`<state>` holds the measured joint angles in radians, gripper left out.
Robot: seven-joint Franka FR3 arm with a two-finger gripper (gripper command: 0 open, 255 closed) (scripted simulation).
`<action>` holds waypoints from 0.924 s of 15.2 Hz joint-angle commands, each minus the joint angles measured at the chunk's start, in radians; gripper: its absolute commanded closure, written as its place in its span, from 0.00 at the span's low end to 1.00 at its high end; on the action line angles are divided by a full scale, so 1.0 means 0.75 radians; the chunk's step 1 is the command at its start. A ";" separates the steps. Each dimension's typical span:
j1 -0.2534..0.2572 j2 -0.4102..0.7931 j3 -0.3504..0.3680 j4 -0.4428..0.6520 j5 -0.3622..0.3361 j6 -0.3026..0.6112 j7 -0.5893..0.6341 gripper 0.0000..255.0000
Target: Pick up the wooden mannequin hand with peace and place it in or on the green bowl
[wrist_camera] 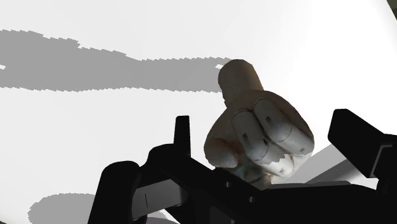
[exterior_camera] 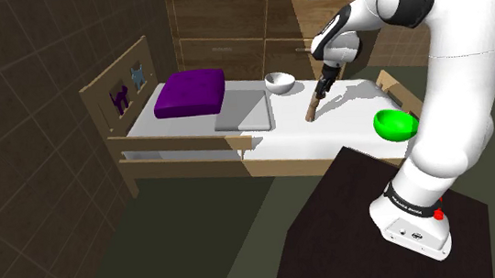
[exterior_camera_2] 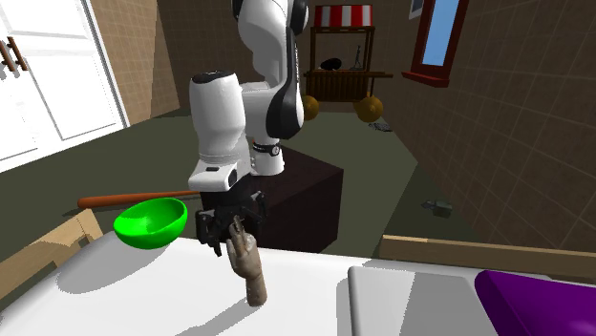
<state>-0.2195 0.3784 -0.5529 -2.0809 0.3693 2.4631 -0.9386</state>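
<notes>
On the white bed (exterior_camera: pixel 291 134), in the shoulder view, the brown mannequin hand (exterior_camera: pixel 312 107) stands with its wrist end down on the sheet, leaning a little. The white arm (exterior_camera: pixel 458 97) bends over from the dark stand (exterior_camera: pixel 336 227) and brings the jaws down onto the hand's upper end. The green bowl (exterior_camera: pixel 394 125) sits near the bed's edge, between three and four o'clock from the mannequin hand and well apart from it. A white bowl (exterior_camera: pixel 277 82) rests at about eleven o'clock from the hand, a folded grey blanket (exterior_camera: pixel 243 113) lies at nine o'clock, and a purple pillow (exterior_camera: pixel 194 92) lies beyond the blanket at ten o'clock.

From the second exterior view, the mannequin hand (exterior_camera_2: pixel 250 272) tilts, its base on the sheet and its raised fingertips up among the jaws. The green bowl (exterior_camera_2: pixel 151 221) lies at ten o'clock from it, with a reddish-brown rod (exterior_camera_2: pixel 124 199) just past the bowl's rim at twelve o'clock.

Seen from the wrist, the jaws stand open: their black fingers (wrist_camera: pixel 356 143) sit apart on either side of the mannequin hand (wrist_camera: pixel 261 124), and a narrow gap shows between each finger and the curled knuckles. Whether the straight fingertips lower down touch the jaws cannot be told. The hand's shadow falls grey across the white sheet behind it.
</notes>
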 commanded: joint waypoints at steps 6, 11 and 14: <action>0.000 0.001 0.000 0.000 0.000 0.000 0.000 1.00; 0.000 0.000 0.000 0.000 0.000 0.001 0.000 1.00; 0.006 -0.013 -0.007 0.002 -0.012 -0.012 0.009 1.00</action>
<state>-0.2172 0.3736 -0.5551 -2.0805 0.3653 2.4586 -0.9357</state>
